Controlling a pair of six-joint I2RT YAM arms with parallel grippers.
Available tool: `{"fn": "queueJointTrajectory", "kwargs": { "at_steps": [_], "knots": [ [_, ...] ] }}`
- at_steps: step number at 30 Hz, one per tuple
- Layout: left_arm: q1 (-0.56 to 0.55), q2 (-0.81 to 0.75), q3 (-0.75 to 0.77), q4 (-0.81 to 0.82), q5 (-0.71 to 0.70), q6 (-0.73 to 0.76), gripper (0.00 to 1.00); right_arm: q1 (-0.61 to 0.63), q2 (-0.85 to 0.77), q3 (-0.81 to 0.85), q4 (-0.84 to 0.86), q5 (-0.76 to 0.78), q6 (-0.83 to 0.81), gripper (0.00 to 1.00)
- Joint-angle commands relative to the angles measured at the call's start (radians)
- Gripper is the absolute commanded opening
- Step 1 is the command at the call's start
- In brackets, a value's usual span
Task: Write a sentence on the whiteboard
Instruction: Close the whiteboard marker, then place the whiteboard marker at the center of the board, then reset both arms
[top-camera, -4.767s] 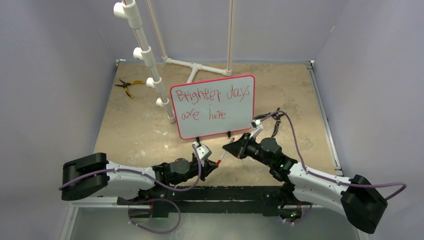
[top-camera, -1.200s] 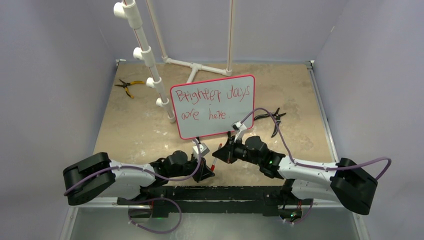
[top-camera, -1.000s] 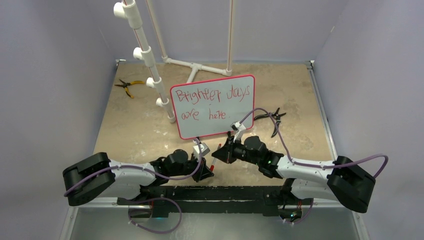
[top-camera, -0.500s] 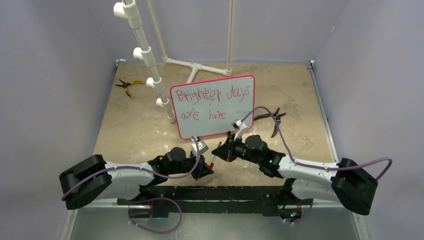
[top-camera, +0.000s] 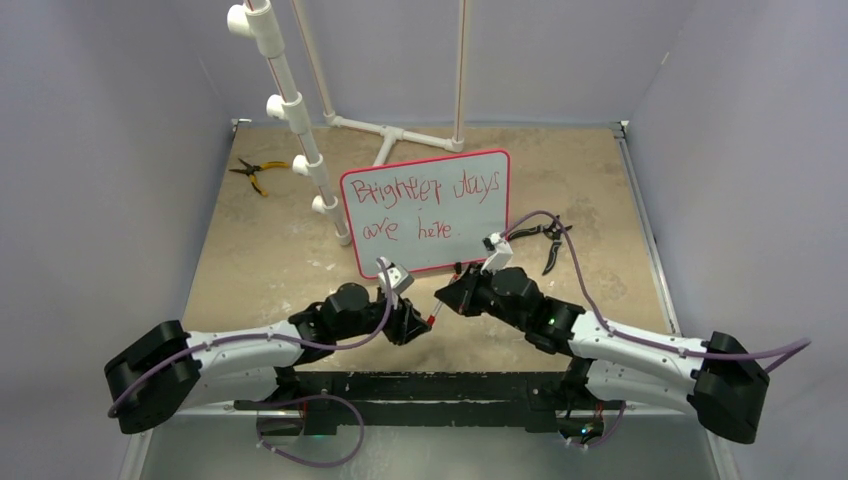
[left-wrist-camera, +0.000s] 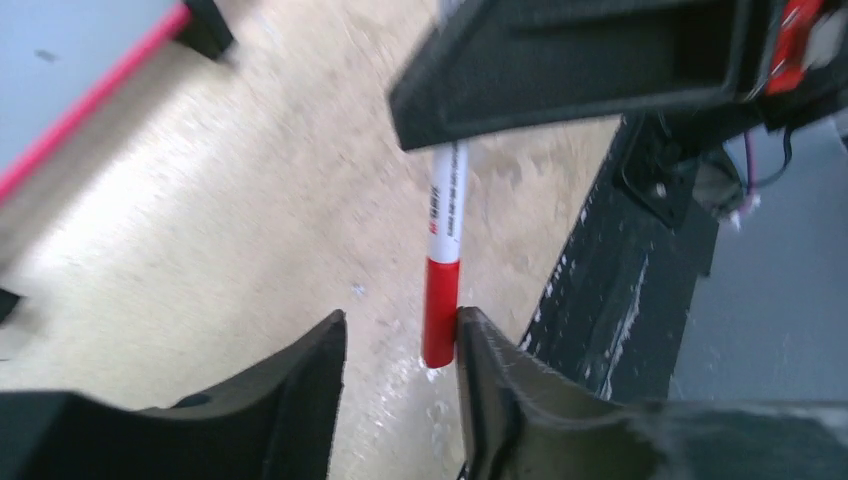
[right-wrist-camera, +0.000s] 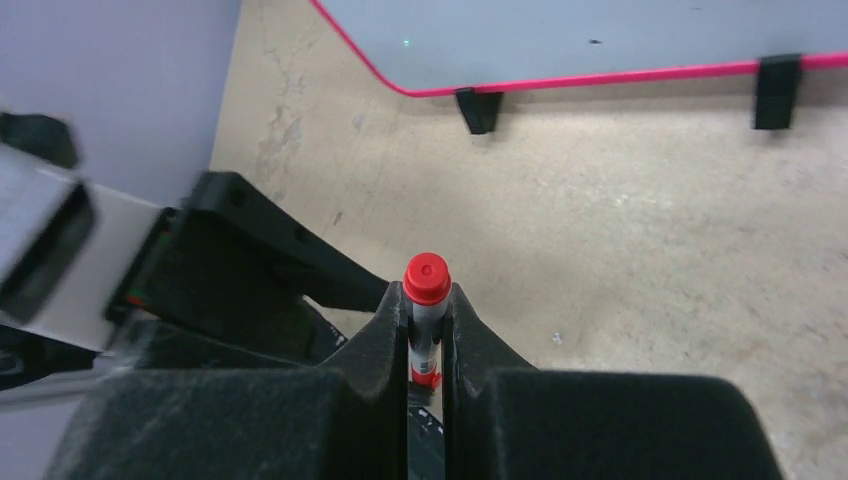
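- Whiteboard (top-camera: 470, 235) stands on the sandy counter (top-camera: 260, 270) at centre of the top view, red-framed and leaning slightly back.
- Two small black feet (right-wrist-camera: 479, 110) show under its lower edge, along the top of the right wrist view.
- The sentence (top-camera: 425, 205) is in red marker, in two rows. The upper row fills the board's width; the lower row stops short in the right half.
- It reads roughly "Brighter days / are here", though the letters are rough and the first word is hard to be sure of from above.
- Right gripper (top-camera: 447, 297) sits just below the board's lower edge, centre frame. It is clamped on a marker (right-wrist-camera: 427, 280), fingers pressed to either side of the white barrel.
- The marker's red cap is on and pokes out past the fingertips.
- Left gripper (left-wrist-camera: 400, 330) sits just left of and below the right one, the two almost nose to nose.
- Its jaws are parted. The capped end of the marker hangs between them, resting against the right-hand finger with a clear gap to the other.
- Yellow-handled pliers (top-camera: 252, 172) lie at the upper left of the counter, well apart from the board.
- Black pliers (top-camera: 545, 240) lie just right of the board.
- White pipe frame (top-camera: 290, 110) rises behind the board in the upper left of the top view. One leaning pipe comes down beside the board's left edge.
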Motion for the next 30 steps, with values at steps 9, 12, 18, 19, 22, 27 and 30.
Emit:
{"fn": "queueJointTrajectory", "kwargs": {
  "at_steps": [9, 12, 18, 19, 22, 27, 30],
  "knots": [
    [0.056, -0.213, 0.098, -0.268, -0.335, -0.077, 0.69, -0.226, 0.017, -0.008, -0.252, 0.113, 0.032, 0.05],
    [0.107, -0.197, 0.158, -0.382, -0.374, -0.107, 0.71, -0.264, 0.046, -0.003, -0.263, 0.148, 0.019, 0.15],
    [0.237, -0.212, 0.228, -0.541, -0.41, -0.159, 0.74, -0.357, 0.069, 0.003, -0.273, 0.187, 0.005, 0.55],
    [0.254, -0.219, 0.238, -0.56, -0.41, -0.161, 0.74, -0.369, 0.062, 0.006, -0.276, 0.199, 0.003, 0.62],
    [0.298, -0.243, 0.259, -0.617, -0.408, -0.159, 0.74, -0.406, 0.04, 0.028, -0.291, 0.234, -0.016, 0.82],
    [0.383, -0.313, 0.311, -0.764, -0.483, -0.175, 0.76, -0.466, -0.018, 0.095, -0.349, 0.309, -0.079, 0.96],
    [0.423, -0.364, 0.348, -0.819, -0.522, -0.174, 0.77, -0.493, -0.089, 0.13, -0.353, 0.359, -0.14, 0.98]
  ]
}}
